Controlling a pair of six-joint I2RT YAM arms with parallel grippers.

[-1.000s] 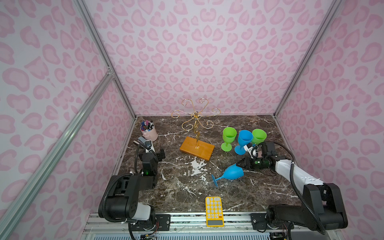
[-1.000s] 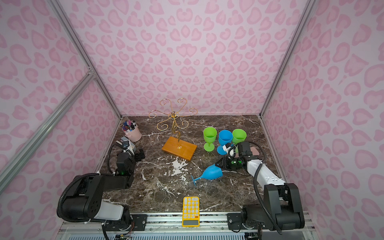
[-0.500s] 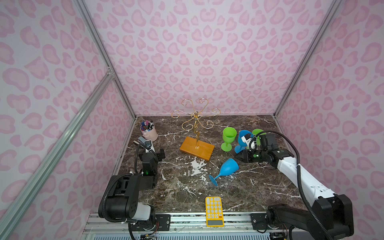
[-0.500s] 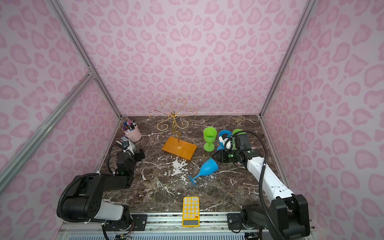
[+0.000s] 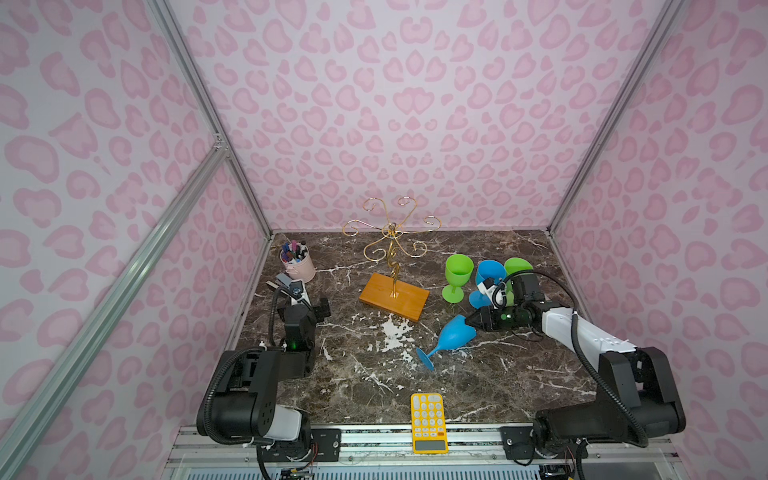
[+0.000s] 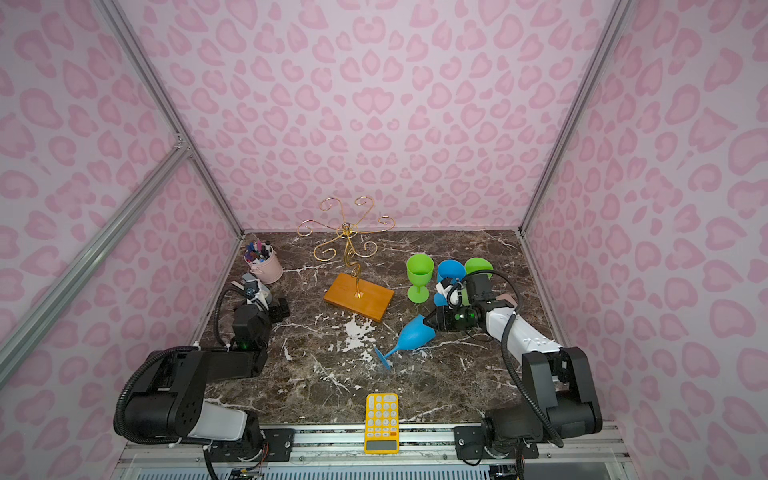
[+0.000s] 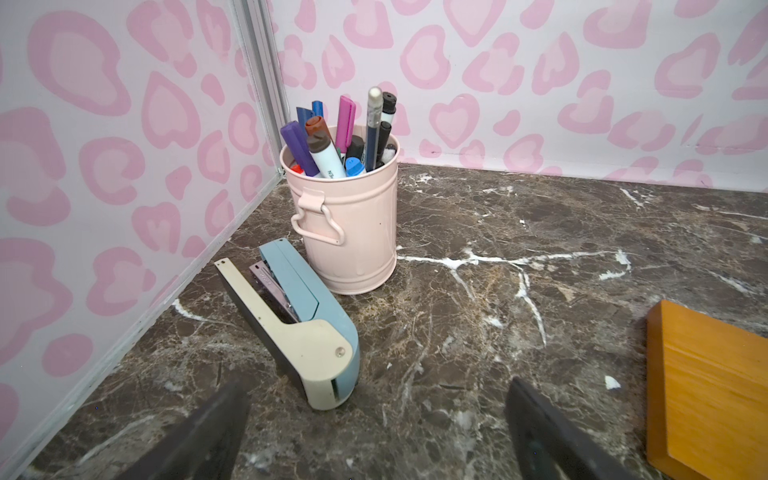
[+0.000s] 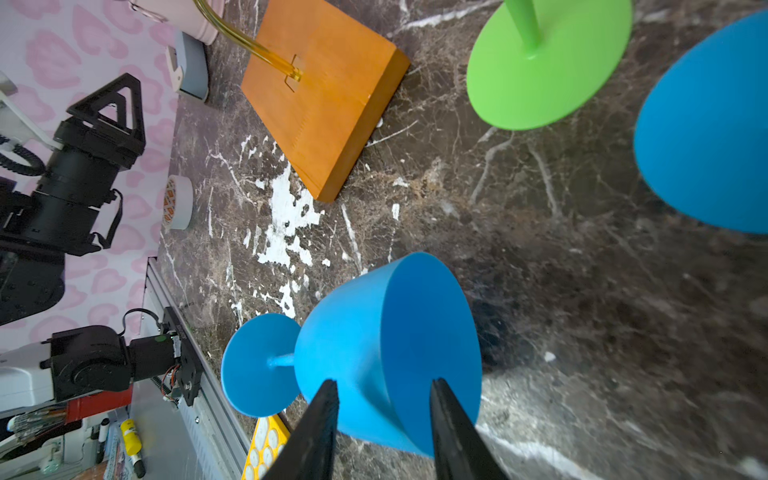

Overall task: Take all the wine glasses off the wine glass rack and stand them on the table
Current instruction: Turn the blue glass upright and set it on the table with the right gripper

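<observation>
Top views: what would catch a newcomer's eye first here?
A blue plastic wine glass lies on its side right of centre on the marble tabletop, the right end effector at its bowl rim. At back centre the gold wire wine glass rack on its orange wooden base stands with every arm bare; three upright green and blue glasses cluster to its right.

left claw (image 7: pixel 376 388) sits low, jaws spread wide; right claw (image 8: pixel 383 382) reaches forward, jaws partly parted.
</observation>
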